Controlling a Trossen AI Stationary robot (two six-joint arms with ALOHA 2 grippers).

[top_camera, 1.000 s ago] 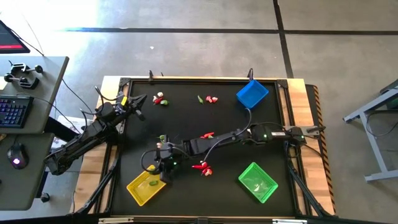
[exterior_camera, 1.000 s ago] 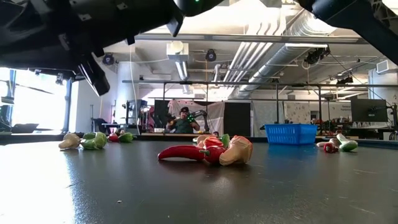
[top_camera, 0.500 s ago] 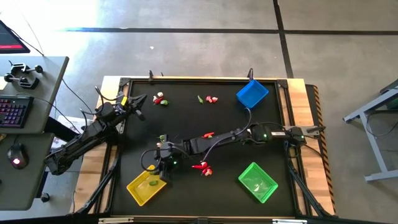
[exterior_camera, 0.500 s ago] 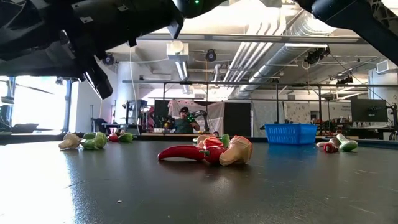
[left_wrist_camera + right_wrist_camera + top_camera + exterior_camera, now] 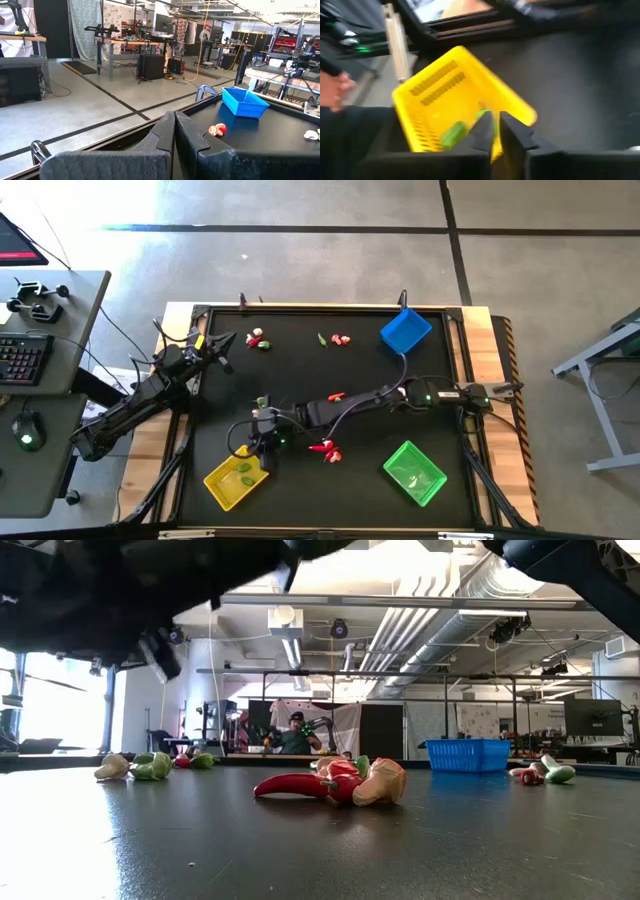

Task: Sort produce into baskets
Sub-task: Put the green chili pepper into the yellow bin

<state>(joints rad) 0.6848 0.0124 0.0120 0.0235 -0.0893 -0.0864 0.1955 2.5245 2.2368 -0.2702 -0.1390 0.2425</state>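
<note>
Hovering with its two dark fingers drawn almost together and nothing between them, the right gripper (image 5: 262, 442) is sitting just over the inner edge of the yellow rectangular plastic basket (image 5: 224, 489) at the table's near left. Its wrist view is looking straight into that yellow basket (image 5: 436, 85), where two small green pods (image 5: 454, 134) are lying on the floor of the tray, just past the fingertips. From above, those pods (image 5: 243, 471) are showing as small green dots inside the yellow walls.

Stretching back across the black tabletop (image 5: 360, 442), the right arm is passing between a thin red chili piece (image 5: 335, 396) and a red-and-pale cluster (image 5: 325, 448) lying loose on the mat. At table level that cluster (image 5: 335, 783) is showing a long red chili against a pale bulb.

Farther out, the bright green plastic basket (image 5: 414, 472) is resting at the near right and the blue plastic basket (image 5: 405, 330) at the far right corner. More produce is lying along the far edge: a mixed group (image 5: 259, 340) and another (image 5: 336, 339).

Waiting at the far left corner, the left gripper (image 5: 222, 340) is pressing its fingers (image 5: 170, 134) fully together, holding nothing.
</note>
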